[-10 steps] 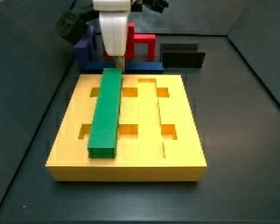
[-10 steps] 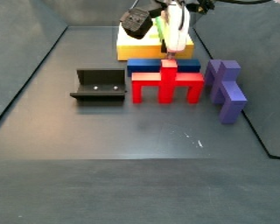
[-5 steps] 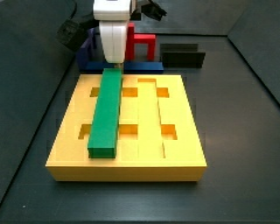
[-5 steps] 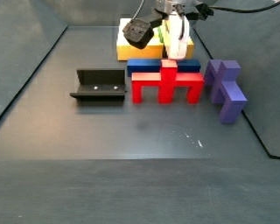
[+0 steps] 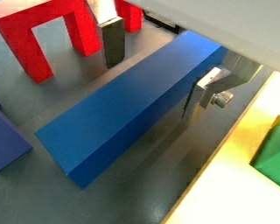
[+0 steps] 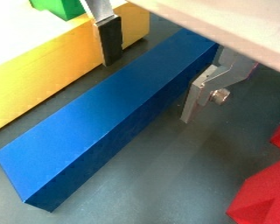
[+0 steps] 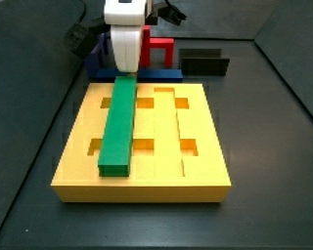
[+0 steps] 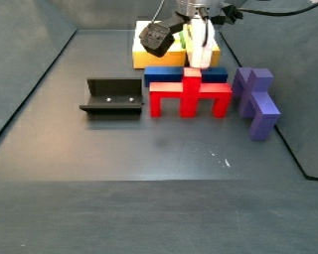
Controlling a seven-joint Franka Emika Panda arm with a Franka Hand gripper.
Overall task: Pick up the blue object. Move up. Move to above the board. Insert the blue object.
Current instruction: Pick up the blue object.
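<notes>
The gripper (image 6: 149, 77) hangs spread wide astride the blue bar (image 6: 108, 131), which lies flat on the counter (image 8: 162, 149) between the yellow board (image 7: 142, 146) and the red piece (image 8: 191, 96). Lower squarely, pads flush on both long sides, then clamp firmly.

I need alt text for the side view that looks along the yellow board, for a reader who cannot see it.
The gripper hangs low just past the far end of the board, over the blue object, which lies on the floor beside a red piece. A green bar lies lengthwise in one groove of the board.
</notes>
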